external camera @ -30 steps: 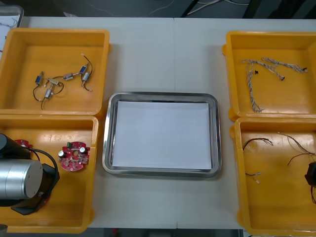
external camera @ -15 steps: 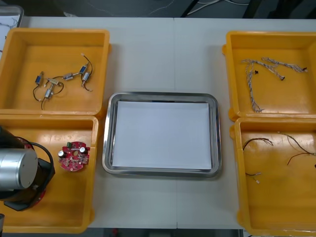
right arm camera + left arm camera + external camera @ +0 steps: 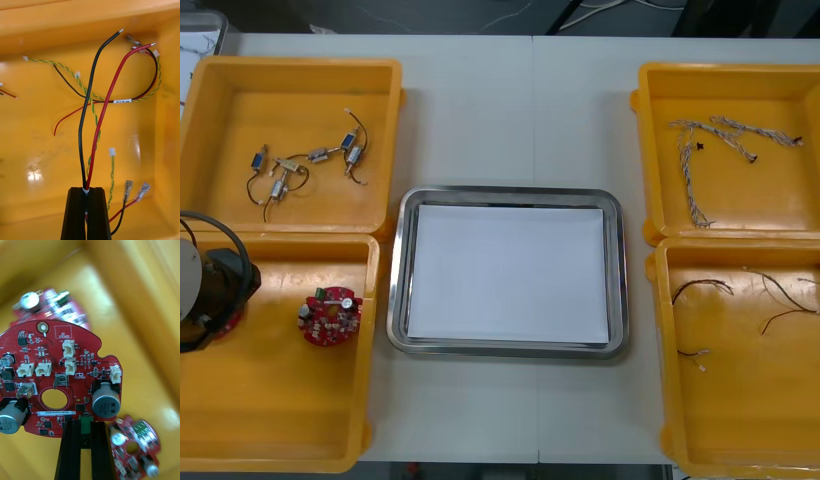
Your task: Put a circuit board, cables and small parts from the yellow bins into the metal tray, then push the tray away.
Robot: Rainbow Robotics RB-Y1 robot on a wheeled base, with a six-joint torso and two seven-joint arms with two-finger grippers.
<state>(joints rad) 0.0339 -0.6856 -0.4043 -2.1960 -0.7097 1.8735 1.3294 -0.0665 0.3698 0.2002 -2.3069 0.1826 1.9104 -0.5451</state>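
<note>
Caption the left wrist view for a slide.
Left gripper shut on a red circuit board, held over the yellow bin.

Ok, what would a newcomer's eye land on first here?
The left gripper, over the near left bin, is shut on a red circuit board. The right gripper pinches black and red cables above the floor of a yellow bin. The metal tray between the bins holds nothing.

Bright even light, faint shadows, glare patch on yellow bin (image 3: 33, 170) floor

Circ. board (image 3: 80, 386) marked "QC STICKER", white print.
</note>
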